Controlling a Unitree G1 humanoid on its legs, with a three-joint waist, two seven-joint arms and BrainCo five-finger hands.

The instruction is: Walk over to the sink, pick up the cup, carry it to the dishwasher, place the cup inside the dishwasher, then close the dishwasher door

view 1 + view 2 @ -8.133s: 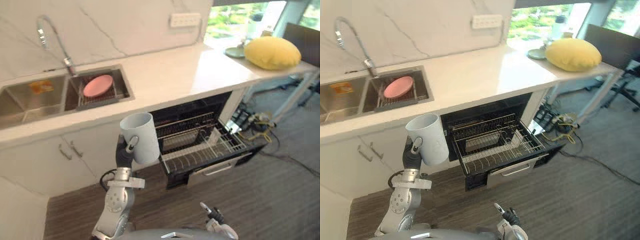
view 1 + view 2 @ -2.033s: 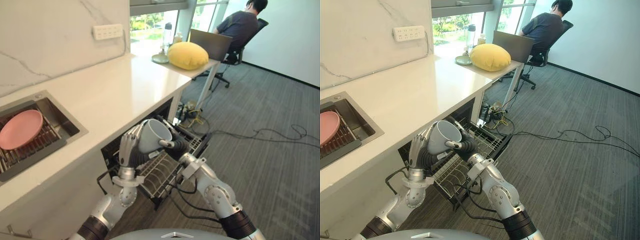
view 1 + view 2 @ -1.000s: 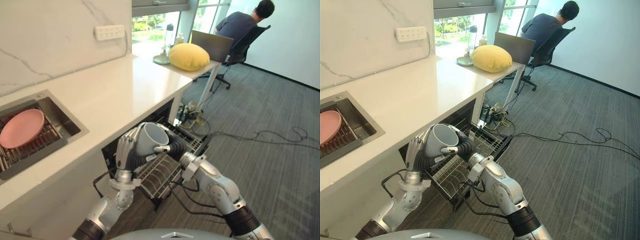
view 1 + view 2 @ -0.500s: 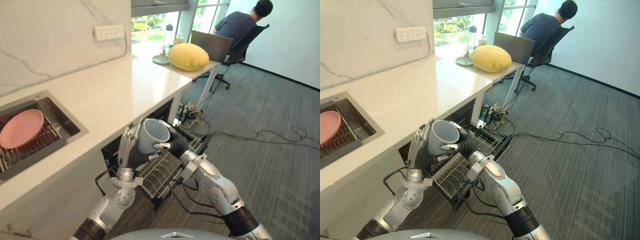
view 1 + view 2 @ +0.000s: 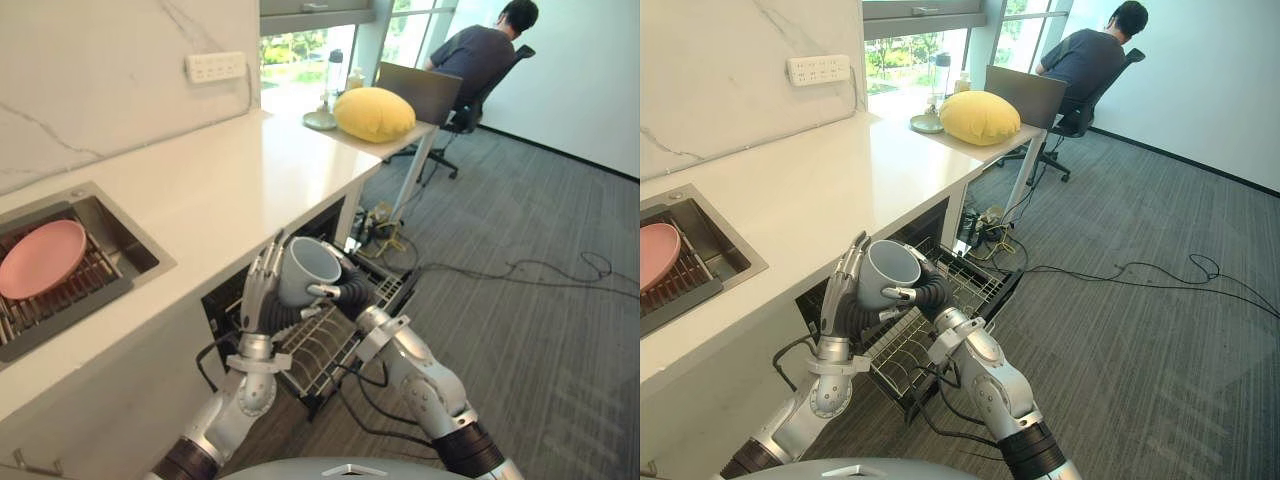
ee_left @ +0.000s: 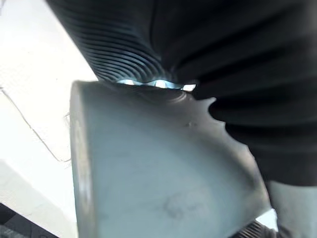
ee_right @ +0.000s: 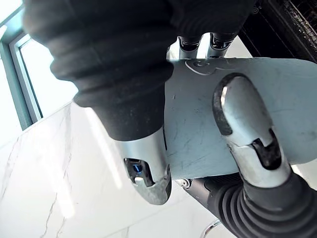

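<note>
A: What are we looking at from the head camera?

B: We are looking down at a pale grey cup [image 5: 305, 268] that both robot hands are holding up in the air, just in front of the edge of a white counter [image 5: 230, 180]. The cup is tilting, and its open mouth is facing up toward us.

A: How are the hands sitting on it?

B: The left hand [image 5: 258, 300] is resting against the cup's left side with its fingers straight and pointing upward, not curling. The right hand [image 5: 340, 292] is wrapping the cup from the other side, and one silver-tipped finger is lying against the outer wall, below the rim. In the right wrist view we are seeing silver fingers pressing flat on the cup's wall.

A: Where is the dishwasher?

B: It is standing open under the counter, directly below the hands. Its wire rack [image 5: 325, 350] is sticking out over the grey carpet [image 5: 540, 330], and the cup is hanging above the rack, not touching it.

A: What else are we seeing?

B: To the left, a sink [image 5: 130, 250] is holding a pink plate [image 5: 40, 258] on a drainer. At the counter's far end a yellow cushion [image 5: 374, 113] is lying beside a laptop [image 5: 420, 90]. Beyond it a person [image 5: 480, 50] is sitting in an office chair, facing away.
</note>
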